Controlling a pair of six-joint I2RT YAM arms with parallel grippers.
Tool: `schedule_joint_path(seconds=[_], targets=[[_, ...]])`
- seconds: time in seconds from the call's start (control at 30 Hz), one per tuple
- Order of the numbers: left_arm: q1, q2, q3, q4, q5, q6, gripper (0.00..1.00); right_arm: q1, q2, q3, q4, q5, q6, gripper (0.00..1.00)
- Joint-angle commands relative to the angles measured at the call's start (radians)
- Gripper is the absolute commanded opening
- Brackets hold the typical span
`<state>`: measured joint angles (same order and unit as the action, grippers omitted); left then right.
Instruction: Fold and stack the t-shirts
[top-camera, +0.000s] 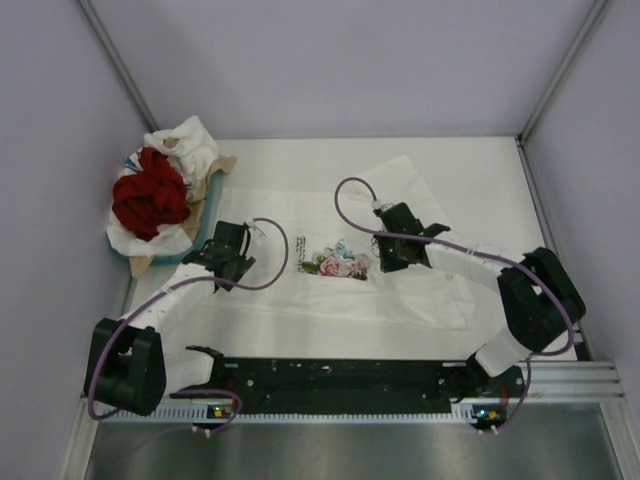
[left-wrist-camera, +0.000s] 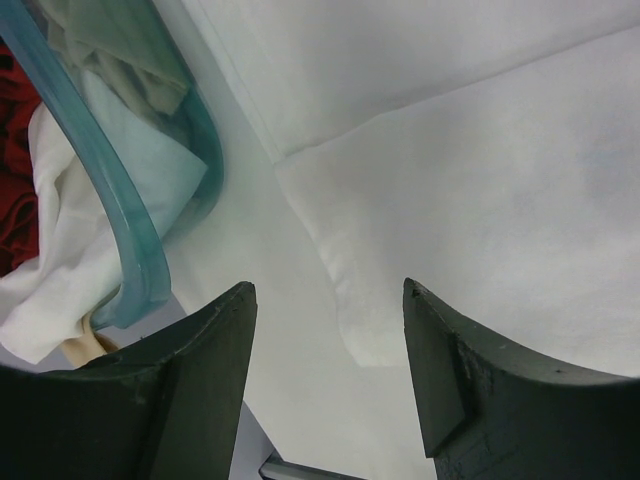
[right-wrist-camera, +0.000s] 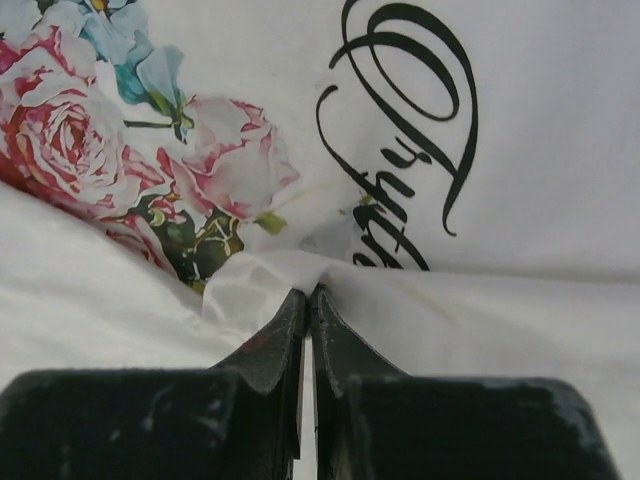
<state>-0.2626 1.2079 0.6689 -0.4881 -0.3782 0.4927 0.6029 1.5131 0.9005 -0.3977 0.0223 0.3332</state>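
White floral t-shirt (top-camera: 335, 263) flat; R pincer (right-wrist-camera: 308, 295) clenched on its fold by print; L pincer (left-wrist-camera: 330, 300) released, near tray rim (left-wrist-camera: 140, 250).

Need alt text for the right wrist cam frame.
The right gripper is shut, pinching up a small fold of a white t-shirt, just below its rose print and black script lettering.

The left rear corner of the bench (top-camera: 480, 165) is taken up by the teal-rimmed tray (top-camera: 203, 232), heaped with red and white t-shirts (top-camera: 150, 198). Its rim is found just beside the open left gripper (left-wrist-camera: 328, 290), so passage leftward is blocked there. Free room is left above the spread white t-shirt (top-camera: 410, 290) toward the middle. The bench is closed in by walls (top-camera: 60, 150) on three sides.
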Motion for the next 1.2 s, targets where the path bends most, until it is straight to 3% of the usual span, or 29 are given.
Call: schedule_joint_path(seconds=[0.0, 0.3, 0.53, 0.63, 0.8, 0.93, 1.03, 1.1, 1.17], targets=[[0.005, -0.051, -0.009, 0.008, -0.008, 0.0, 0.65, 0.014, 0.133, 0.118, 0.071, -0.018, -0.098, 0.0], [0.005, -0.074, -0.04, 0.003, -0.014, 0.001, 0.65, 0.014, 0.266, 0.225, 0.083, -0.054, -0.232, 0.0], [0.006, -0.07, -0.022, -0.007, -0.016, 0.0, 0.65, 0.014, 0.314, 0.293, 0.077, -0.047, -0.247, 0.0], [0.006, -0.067, -0.022, -0.012, -0.016, -0.003, 0.65, 0.014, 0.314, 0.319, 0.068, -0.027, -0.269, 0.11], [0.006, -0.057, -0.014, -0.012, -0.01, -0.006, 0.65, 0.012, 0.346, 0.391, 0.057, 0.068, -0.284, 0.44], [0.005, -0.062, -0.008, -0.02, -0.01, -0.005, 0.65, 0.003, 0.351, 0.491, -0.022, 0.044, -0.26, 0.54], [0.006, -0.068, -0.008, -0.023, -0.01, -0.003, 0.65, 0.003, 0.251, 0.489, -0.049, -0.018, -0.231, 0.59], [0.006, -0.068, -0.009, -0.021, -0.005, -0.008, 0.65, -0.008, 0.17, 0.424, -0.067, -0.018, -0.195, 0.55], [0.006, -0.07, -0.009, -0.023, 0.001, -0.014, 0.65, -0.037, 0.099, 0.32, -0.082, -0.071, -0.128, 0.34]])
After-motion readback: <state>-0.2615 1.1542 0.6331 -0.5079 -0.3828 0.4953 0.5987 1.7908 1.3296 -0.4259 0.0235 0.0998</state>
